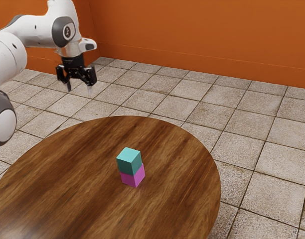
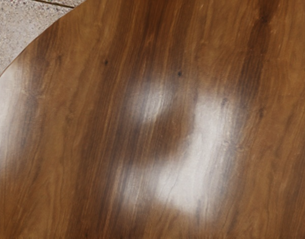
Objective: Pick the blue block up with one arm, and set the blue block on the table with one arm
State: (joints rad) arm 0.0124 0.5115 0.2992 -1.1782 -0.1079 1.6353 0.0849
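Gripper point(image 1: 79, 91) spread & empty, held high, prob. for clearance; teal block point(image 1: 129, 162) atop magenta block point(image 1: 133, 178), its support, in from round table's point(image 1: 185, 184) edge, ext. view's right.

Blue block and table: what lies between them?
The pink block lies between the blue block above and the table below, as the exterior view shows.

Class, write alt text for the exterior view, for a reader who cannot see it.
A teal-blue cube-shaped block sits on a magenta one on a round, glossy wooden table. Toward the exterior view's upper left, a white robot arm holds its black two-finger gripper open, away from the blocks.
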